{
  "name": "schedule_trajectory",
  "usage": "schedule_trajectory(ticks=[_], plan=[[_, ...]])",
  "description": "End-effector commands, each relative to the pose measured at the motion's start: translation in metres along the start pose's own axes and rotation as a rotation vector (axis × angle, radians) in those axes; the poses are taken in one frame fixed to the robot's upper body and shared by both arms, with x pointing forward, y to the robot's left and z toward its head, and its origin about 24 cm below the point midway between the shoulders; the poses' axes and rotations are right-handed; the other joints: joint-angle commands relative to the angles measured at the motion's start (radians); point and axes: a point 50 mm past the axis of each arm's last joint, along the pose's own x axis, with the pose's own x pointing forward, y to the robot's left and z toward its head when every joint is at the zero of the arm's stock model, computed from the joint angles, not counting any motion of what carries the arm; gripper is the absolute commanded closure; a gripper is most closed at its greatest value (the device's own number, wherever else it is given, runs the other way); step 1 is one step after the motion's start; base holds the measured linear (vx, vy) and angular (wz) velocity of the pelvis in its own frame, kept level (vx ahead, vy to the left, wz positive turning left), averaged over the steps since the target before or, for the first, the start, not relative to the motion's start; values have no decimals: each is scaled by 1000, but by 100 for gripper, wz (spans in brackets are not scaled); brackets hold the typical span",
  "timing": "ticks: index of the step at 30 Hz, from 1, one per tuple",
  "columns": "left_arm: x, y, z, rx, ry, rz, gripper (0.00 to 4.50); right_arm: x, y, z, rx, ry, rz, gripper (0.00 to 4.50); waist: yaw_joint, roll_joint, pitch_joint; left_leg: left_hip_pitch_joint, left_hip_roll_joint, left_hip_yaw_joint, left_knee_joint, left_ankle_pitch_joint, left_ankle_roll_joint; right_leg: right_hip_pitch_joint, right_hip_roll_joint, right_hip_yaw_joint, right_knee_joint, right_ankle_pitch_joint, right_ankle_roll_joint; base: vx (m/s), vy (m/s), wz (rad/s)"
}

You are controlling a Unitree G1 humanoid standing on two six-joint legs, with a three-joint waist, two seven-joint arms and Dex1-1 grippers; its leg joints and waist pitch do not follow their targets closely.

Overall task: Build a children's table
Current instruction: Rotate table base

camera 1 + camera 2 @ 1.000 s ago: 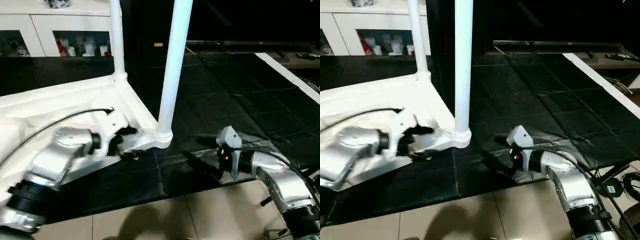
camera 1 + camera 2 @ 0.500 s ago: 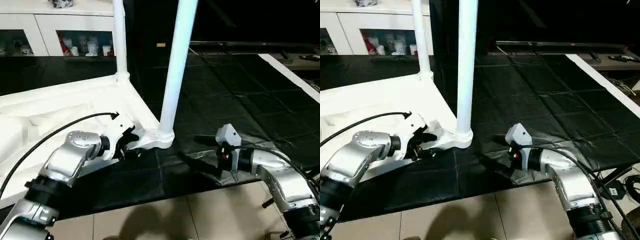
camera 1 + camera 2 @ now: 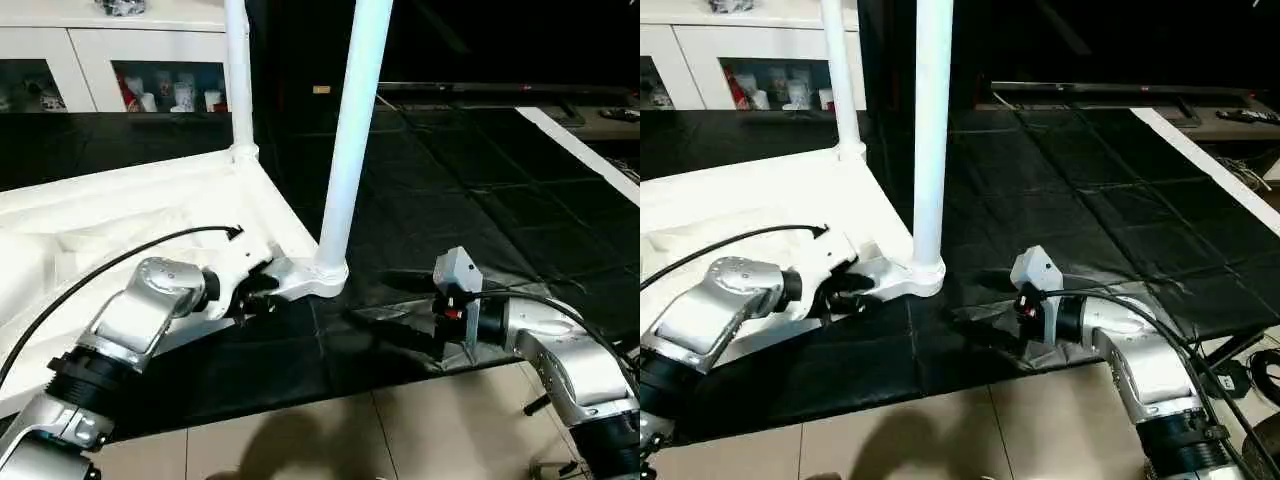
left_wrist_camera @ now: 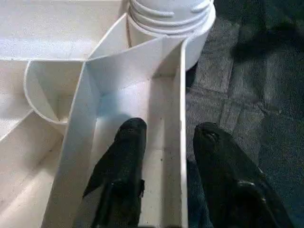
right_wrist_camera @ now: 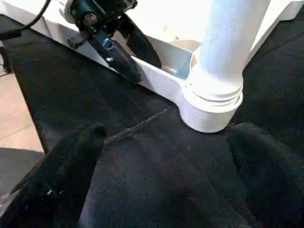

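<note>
From the head camera I see the table top lying upside down on the black mat, with two legs standing up out of its corner sockets: the near leg and the far leg. My left gripper is at the top's near rim, just beside the near leg's socket. My right gripper lies low over the mat on the other side of that socket, apart from the table. Behind the far leg stands a white cabinet with glass doors.

Through the left wrist camera I count two black fingers straddling the rim wall of the top: one sits inside the ribbed channel, the other outside over the mat. They are close about the wall, but I cannot tell if they press it. The socket with the near leg's ringed base lies straight ahead of the fingertips.

Through the right wrist camera my two right fingers stand wide apart with nothing between them but mat. Ahead of them, off to the right, is the near leg in its socket, and beyond it, to one side, the left gripper at the rim.
</note>
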Motion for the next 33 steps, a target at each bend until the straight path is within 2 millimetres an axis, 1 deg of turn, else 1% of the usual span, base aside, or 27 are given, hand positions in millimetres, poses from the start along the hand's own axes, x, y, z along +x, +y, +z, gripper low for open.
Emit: schedule_trajectory(ticks=[1, 2, 3, 4, 5, 7, 9, 14, 16, 19, 20, 23, 25, 26, 27, 28, 29, 30, 31, 32, 33], plan=[[1, -3, 4, 30, 12, -12, 296, -2, 1, 2, -9, 5, 8, 0, 1, 9, -62, 1, 19, -4, -73, -263, 7, 50, -58, 41, -87, -410, -116, 0, 0, 0], [1, -3, 5, 25, 9, -9, 309, -2, 1, 1, -9, 7, 9, 0, 1, 9, -62, 1, 19, -4, -73, -261, 6, 49, -57, 41, -86, -400, -121, 0, 0, 0], [1, -3, 6, 23, 6, -8, 309, -2, 1, 1, -9, 8, 9, 0, 1, 10, -62, 0, 18, -4, -73, -263, 6, 49, -57, 41, -86, -401, -122, 0, 0, 0], [1, -3, 7, 21, 3, -8, 332, -2, 1, 1, -10, 10, 8, 0, 1, 11, -62, 1, 18, -4, -73, -265, 6, 49, -57, 40, -86, -400, -123, 0, 0, 0], [1, -3, 8, 15, -5, -9, 332, -2, 1, 1, -9, 10, 9, 0, 1, 11, -62, 1, 18, -4, -72, -267, 6, 49, -56, 40, -87, -401, -122, 0, 0, 0], [1, -3, 9, 9, -13, -14, 346, -2, 1, 1, -8, 9, 9, 0, 1, 10, -62, 1, 17, -4, -72, -271, 6, 49, -57, 40, -88, -411, -121, 0, 0, 0], [1, -3, 10, 9, -17, -16, 372, -2, 1, 1, -8, 11, 9, 0, 1, 11, -62, 1, 17, -4, -73, -272, 6, 49, -57, 40, -89, -414, -119, 0, 0, 0], [4, -6, 10, 9, -19, -35, 393, -3, 1, 0, -6, 13, 8, 0, 1, 11, -62, 1, 17, -4, -73, -274, 6, 49, -56, 39, -89, -412, -118, 0, 0, 0], [4, -7, 9, 13, -16, -41, 417, -3, 1, 0, -6, 12, 7, 0, 1, 11, -63, 0, 17, -4, -73, -268, 7, 50, -57, 40, -88, -405, -118, 0, 0, 0], [5, -7, 7, 26, -17, -53, 429, -3, 0, 0, -8, 12, 5, 0, 1, 12, -63, 0, 17, -4, -72, -265, 8, 50, -56, 40, -87, -395, -121, 0, 0, 0], [5, -7, 7, 23, -20, -55, 447, -2, 0, 0, -8, 12, 5, 0, 2, 11, -64, -1, 17, -4, -72, -257, 9, 51, -56, 41, -85, -377, -127, 0, 0, 0], [6, -6, 5, 28, -27, -67, 447, -2, 1, 0, -8, 11, 4, 0, 1, 11, -64, 0, 18, -3, -73, -259, 9, 51, -56, 40, -85, -374, -130, 0, 0, 0], [7, -6, 1, 43, -27, -100, 447, -2, 0, 0, -8, 10, 4, 0, 1, 9, -63, -1, 16, -3, -72, -261, 12, 50, -56, 40, -88, -387, -124, 0, 0, 0], [7, -6, -1, 69, -23, -116, 447, -2, 0, 0, -7, 11, 3, 0, 3, 9, -62, -1, 14, -4, -73, -266, 13, 51, -57, 39, -93, -419, -109, 0, 0, 0], [8, -7, -4, 67, -16, -143, 447, -2, 0, 0, -8, 11, 2, 0, 2, 9, -62, -1, 15, -4, -73, -269, 12, 50, -58, 40, -93, -428, -105, 0, 0, 0], [10, -7, -10, 111, -6, -183, 447, -2, 0, 0, -11, 9, -4, 0, 3, 15, -61, 1, 14, -5, -74, -273, 11, 48, -57, 39, -94, -438, -100, 0, 0, 0], [10, -7, -11, 121, -7, -198, 447, -2, -1, 0, -12, 8, -6, 0, 1, 11, -61, 2, 14, -4, -75, -283, 9, 48, -57, 39, -96, -453, -92, 0, 0, 0], [11, -9, -14, 148, -11, -236, 447, -2, -1, 0, -14, 3, -12, 0, 3, 11, -60, 4, 13, -4, -74, -290, 13, 45, -58, 39, -101, -478, -81, 0, 0, 0], [12, -9, -15, 158, -5, -240, 447, -2, -1, 0, -13, -3, -17, 0, 3, 11, -60, 4, 13, -4, -74, -290, 13, 45, -58, 39, -101, -478, -81, 0, 0, 0], [12, -8, -16, 182, 2, -239, 447, -3, -1, 0, -12, -5, -20, 0, 6, 16, -59, 11, 14, -3, -74, -308, 12, 38, -58, 40, -105, -506, -76, 0, 0, 0], [13, -8, -15, 199, 2, -245, 447, -3, -1, 0, -12, -4, -21, 0, 8, 16, -60, 12, 16, -3, -74, -314, 10, 38, -60, 40, -103, -512, -77, 0, 0, 0]])
